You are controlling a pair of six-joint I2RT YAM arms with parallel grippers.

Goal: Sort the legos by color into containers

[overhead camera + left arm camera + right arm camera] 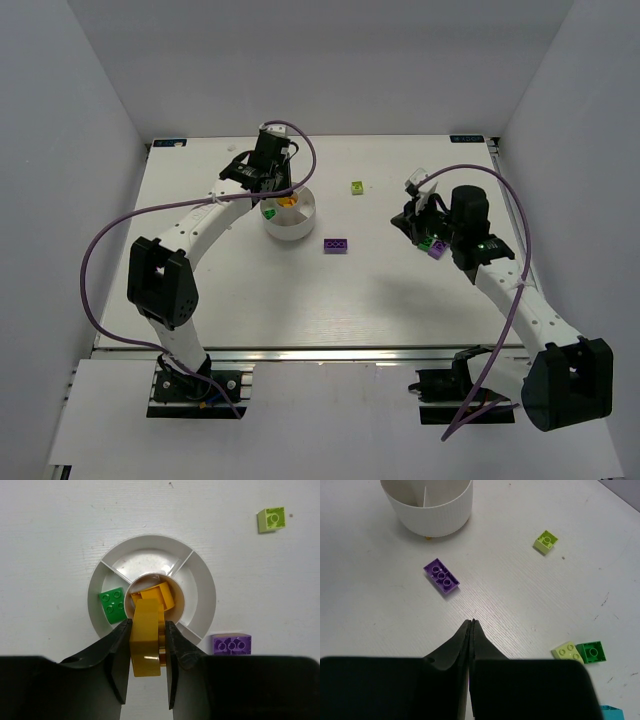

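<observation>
**Legos: one yellow brick clamped over the dish, others loose on the table**

Left gripper (148, 626) is seen closed on a yellow brick (145, 645). The brick is pinched by its sides between both fingers, so the jaws are held apart only by its width. It is positioned over the near rim of the dish (202, 582), at lower centre of the left wrist frame.

The central well (176, 602) is occupied by a pile of yellow and orange bricks (159, 594). One dark green brick (112, 605) is lodged in the wedge compartment left of the well.

Right gripper (471, 625) is seen fully closed, fingertips pressed together, with nothing held. It is well above the table (530, 595).

Loose bricks, as placed in the right wrist frame:
- A purple brick (441, 576) is laid flat, studs down, at centre-left, near the dish but not touching it.
- A lime brick (545, 541) is set at upper right, well apart from the dish.
- A pale lime brick (566, 651) is set at lower right, touching a second dark green brick (591, 652).
- A cyan brick (612, 712) is cut off by the bottom right corner.

In the top view the dish is found at upper centre-left, directly under the left gripper. The right gripper is found at centre-right, with a few bricks just beside it.
</observation>
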